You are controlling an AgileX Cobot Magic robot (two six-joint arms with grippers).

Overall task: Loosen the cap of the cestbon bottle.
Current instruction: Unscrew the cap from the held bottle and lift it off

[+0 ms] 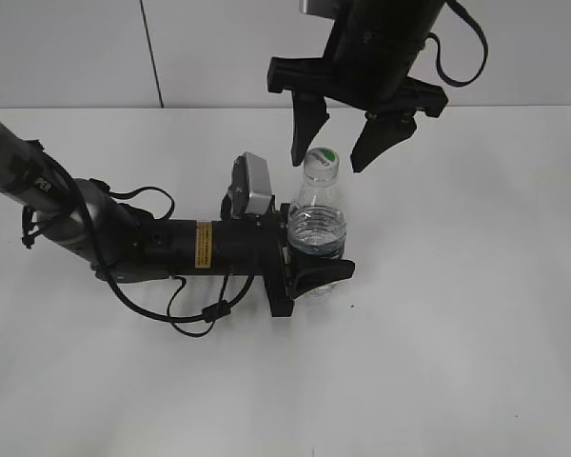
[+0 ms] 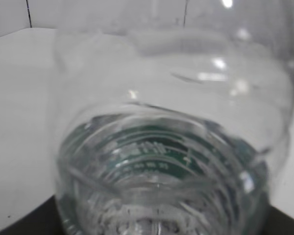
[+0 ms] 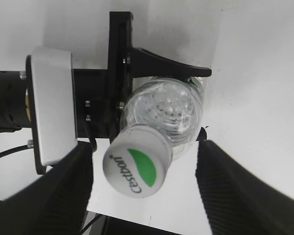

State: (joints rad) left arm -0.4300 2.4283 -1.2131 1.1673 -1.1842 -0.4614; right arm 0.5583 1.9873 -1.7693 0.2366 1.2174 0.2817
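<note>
The cestbon bottle (image 1: 318,221) stands upright on the white table, clear and ribbed, with water in its lower part. My left gripper (image 1: 316,263) lies low along the table and is shut on the bottle's body around the dark green label. The bottle (image 2: 171,147) fills the left wrist view. The white cap (image 1: 324,158) with its green patch sits on the neck. My right gripper (image 1: 328,166) hangs over it, open, one black finger on each side of the cap. From the right wrist, the cap (image 3: 136,165) lies between the fingers (image 3: 63,196), nearer the left one, with gaps on both sides.
The left arm (image 1: 171,246) with its cables and silver wrist camera (image 1: 250,186) stretches across the table from the left edge to the bottle. White table (image 1: 457,314) lies to the right and in front of the bottle. A white wall stands behind.
</note>
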